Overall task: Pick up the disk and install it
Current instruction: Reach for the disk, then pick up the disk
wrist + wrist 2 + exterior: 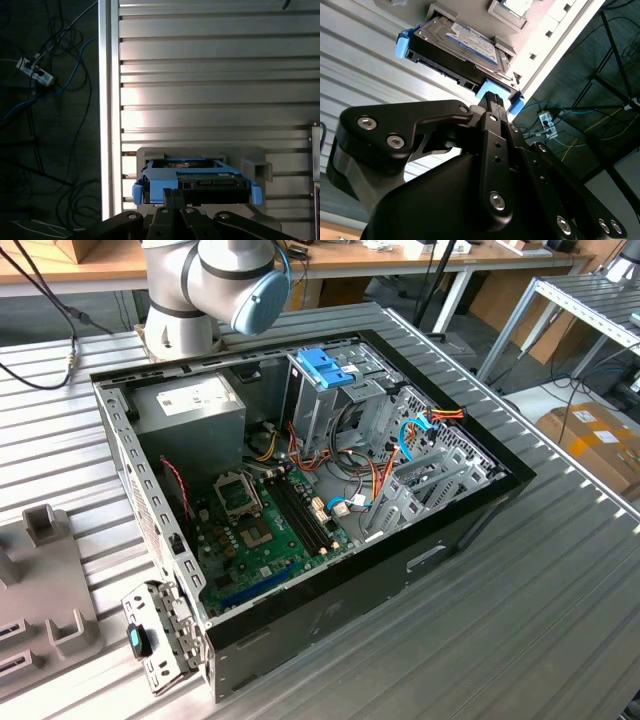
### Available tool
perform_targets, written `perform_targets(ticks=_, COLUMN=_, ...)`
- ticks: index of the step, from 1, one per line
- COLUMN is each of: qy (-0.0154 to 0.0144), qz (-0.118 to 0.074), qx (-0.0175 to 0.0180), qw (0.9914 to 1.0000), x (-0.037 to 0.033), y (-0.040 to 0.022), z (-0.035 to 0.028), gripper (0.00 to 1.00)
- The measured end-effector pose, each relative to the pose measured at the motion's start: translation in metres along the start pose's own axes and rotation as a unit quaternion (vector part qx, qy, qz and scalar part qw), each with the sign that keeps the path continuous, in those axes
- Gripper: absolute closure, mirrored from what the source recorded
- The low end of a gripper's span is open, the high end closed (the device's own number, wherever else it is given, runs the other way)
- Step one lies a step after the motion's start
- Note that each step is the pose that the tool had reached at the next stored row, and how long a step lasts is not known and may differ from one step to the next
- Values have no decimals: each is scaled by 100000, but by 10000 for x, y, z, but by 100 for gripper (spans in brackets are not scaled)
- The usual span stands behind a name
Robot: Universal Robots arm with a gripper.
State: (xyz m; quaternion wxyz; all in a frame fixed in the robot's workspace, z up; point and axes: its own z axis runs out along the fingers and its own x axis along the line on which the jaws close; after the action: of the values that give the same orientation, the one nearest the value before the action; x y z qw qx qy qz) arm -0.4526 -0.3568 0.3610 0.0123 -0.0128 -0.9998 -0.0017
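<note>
Pointing straight down at the disk, the gripper is well above the ribbed metal counter. In both wrist views its black fingers lie together, with no gap between the tips. Whether the tips touch the disk cannot be told.

The disk stands upright in a grey holder on the counter, connector end up. Blue rails run along both long sides, and the end facing the gripper is mostly black. The holder stands near the counter's edge. Beyond that edge the floor carries loose cables and a power strip.

In the exterior view the arm rises from its base on the counter behind the computer case. A blue-capped joint hangs above the case's rear corner. The case lies on its side with the cover off, exposing the motherboard and wiring. A blue latch piece tops the drive cage inside it. Grey fixtures sit on the counter at the exterior view's left, apart from the case.
</note>
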Motion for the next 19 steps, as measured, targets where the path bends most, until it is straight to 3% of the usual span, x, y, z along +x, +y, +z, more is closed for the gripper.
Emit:
perform_targets(ticks=4, qy=48, qz=-22, qx=191, qw=100000, x=13, y=-17, z=7, gripper=89)
perform_targets(ticks=16, qy=46, qz=-155, qx=198, qw=100000, x=14, y=-16, z=7, gripper=89)
perform_targets(ticks=19, qy=45, qz=-1450, qx=228, qw=99989, x=14, y=-17, z=8, gripper=89)
